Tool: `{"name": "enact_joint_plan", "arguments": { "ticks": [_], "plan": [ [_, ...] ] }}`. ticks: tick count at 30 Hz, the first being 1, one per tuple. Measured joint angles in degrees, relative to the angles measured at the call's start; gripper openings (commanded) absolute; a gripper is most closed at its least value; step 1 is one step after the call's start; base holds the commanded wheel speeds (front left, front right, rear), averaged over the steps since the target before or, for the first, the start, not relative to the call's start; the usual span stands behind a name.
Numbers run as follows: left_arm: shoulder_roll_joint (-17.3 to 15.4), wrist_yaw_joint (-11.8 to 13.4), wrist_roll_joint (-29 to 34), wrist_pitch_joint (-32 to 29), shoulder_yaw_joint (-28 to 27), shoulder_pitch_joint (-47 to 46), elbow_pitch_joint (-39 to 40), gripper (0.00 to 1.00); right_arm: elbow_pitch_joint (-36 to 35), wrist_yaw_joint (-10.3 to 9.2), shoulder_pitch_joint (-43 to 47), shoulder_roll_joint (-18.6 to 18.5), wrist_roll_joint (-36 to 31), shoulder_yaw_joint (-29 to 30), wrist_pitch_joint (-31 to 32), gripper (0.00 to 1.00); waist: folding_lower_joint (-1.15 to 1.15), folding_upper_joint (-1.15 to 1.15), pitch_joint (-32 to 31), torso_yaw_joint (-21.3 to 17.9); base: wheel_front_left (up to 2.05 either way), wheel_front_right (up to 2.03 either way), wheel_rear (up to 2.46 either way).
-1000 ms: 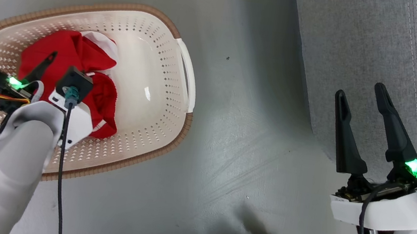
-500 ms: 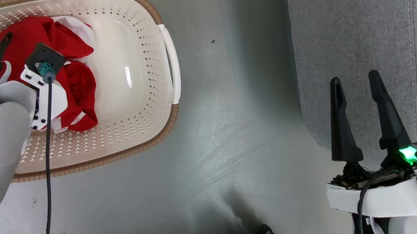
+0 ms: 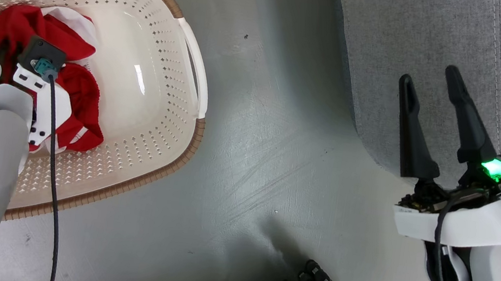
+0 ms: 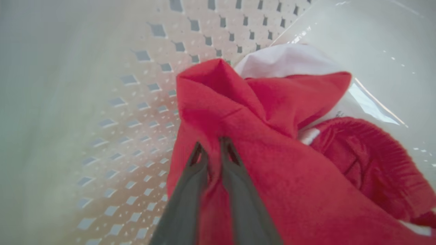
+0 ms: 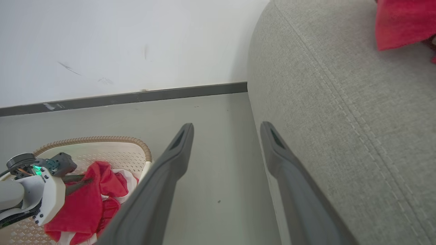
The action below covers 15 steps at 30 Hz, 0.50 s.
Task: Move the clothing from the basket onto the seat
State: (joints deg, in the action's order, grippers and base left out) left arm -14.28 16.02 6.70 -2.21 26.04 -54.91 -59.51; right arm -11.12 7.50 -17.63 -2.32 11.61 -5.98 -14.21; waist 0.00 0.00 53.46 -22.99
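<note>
Your left gripper (image 4: 214,149) is clamped on a fold of the red clothing (image 4: 279,177). The basket (image 3: 156,112) lies lengthwise, its handle end towards the sofa (image 3: 442,30). The right gripper (image 3: 428,79) is spread and empty.

Open floor (image 3: 268,153) between basket (image 3: 156,112) and sofa (image 3: 441,40)

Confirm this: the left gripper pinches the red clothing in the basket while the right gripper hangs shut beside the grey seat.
Not quite. The right gripper is open, not shut: the right wrist view shows its two fingers spread wide with nothing between them, beside the seat. The rest holds: the left gripper pinches a fold of the clothing in the basket.
</note>
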Motion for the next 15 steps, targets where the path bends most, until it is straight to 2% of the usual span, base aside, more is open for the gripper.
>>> {"name": "enact_joint_plan", "arguments": {
  "ticks": [12,15],
  "plan": [
    [1.3,-1.2,0.2,3.2,1.3,0.0,0.9,0.0,0.7,0.0,-2.9,0.0,1.3,0.6,-0.4,1.0,0.0,0.0,-0.6,1.1,0.0,0.0,0.0],
    [1.4,-2.1,0.1,4.7,1.5,0.1,1.7,0.0,1.0,0.0,-3.8,0.0,1.4,0.4,-0.4,1.0,0.0,0.0,-1.1,1.7,0.0,0.0,0.0]
  ]
}}
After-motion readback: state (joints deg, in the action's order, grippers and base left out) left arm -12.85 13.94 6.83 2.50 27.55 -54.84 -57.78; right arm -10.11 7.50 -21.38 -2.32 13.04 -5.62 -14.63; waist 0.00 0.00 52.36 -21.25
